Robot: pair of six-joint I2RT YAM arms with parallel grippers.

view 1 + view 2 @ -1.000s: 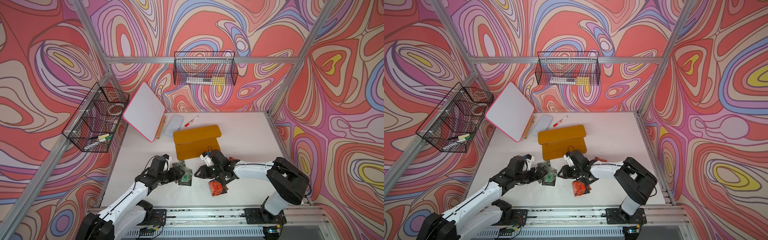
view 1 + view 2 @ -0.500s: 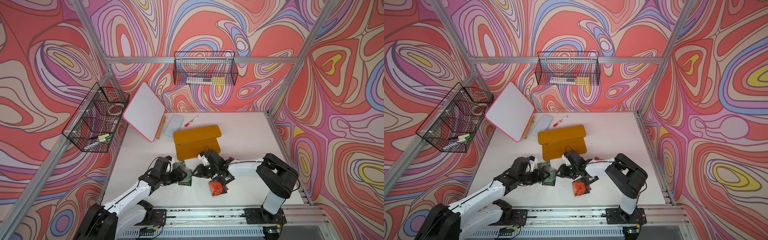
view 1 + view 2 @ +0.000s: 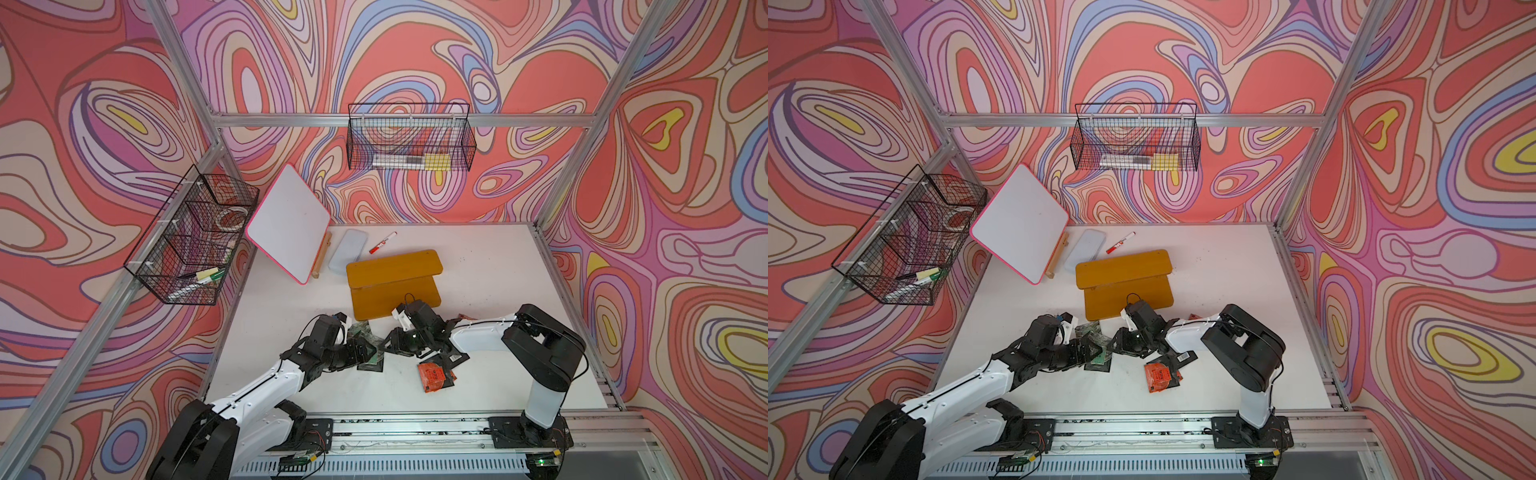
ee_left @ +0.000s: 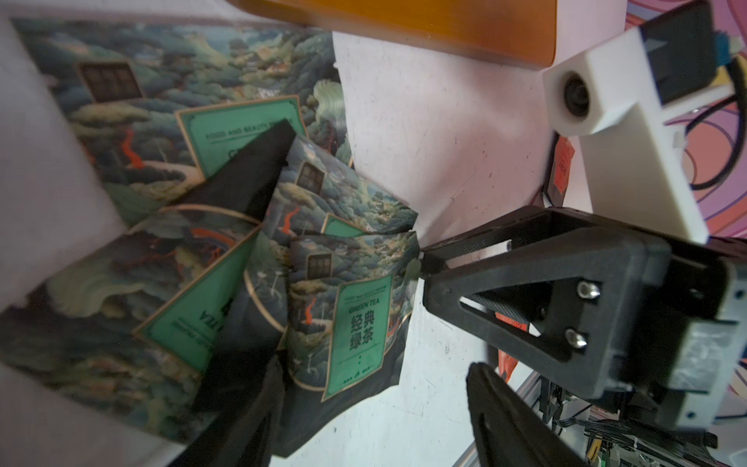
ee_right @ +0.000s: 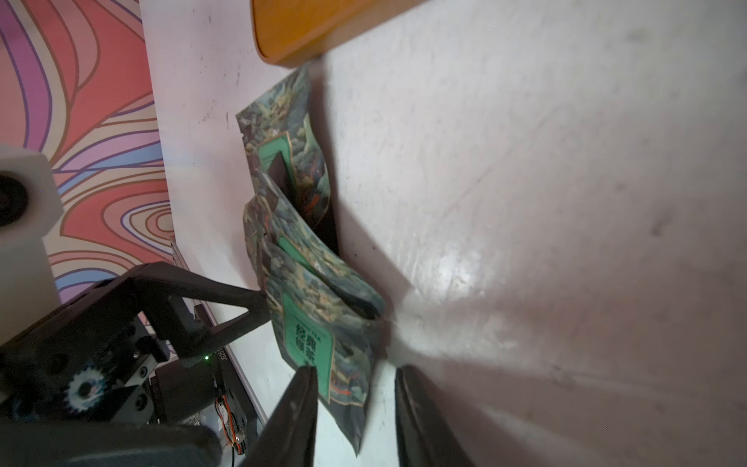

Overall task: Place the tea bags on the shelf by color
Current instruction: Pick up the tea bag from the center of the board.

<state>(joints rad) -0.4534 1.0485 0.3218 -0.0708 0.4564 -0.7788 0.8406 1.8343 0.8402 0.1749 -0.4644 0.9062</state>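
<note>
Rail (image 3: 415, 428) along lower frame edge, both arm bases on it. White desk (image 3: 498, 270), swirl-patterned walls on three sides.

Centre frame: four green tea bags (image 4: 355, 319). Left gripper (image 3: 370, 353) stands wide across two of them, bowed on edge between its fingers (image 4: 258, 170). Right gripper (image 5: 355, 404) is parted astride one bag's corner, not yet clamped.

Right of centre: heap of orange-red tea bags (image 3: 432, 374), one front showing, count unclear.

Just above: one two-step shelf (image 3: 390, 270).

Upper left: one whiteboard (image 3: 286, 228), one red marker (image 3: 382, 243). Two wire baskets (image 3: 409, 141) on the walls.
</note>
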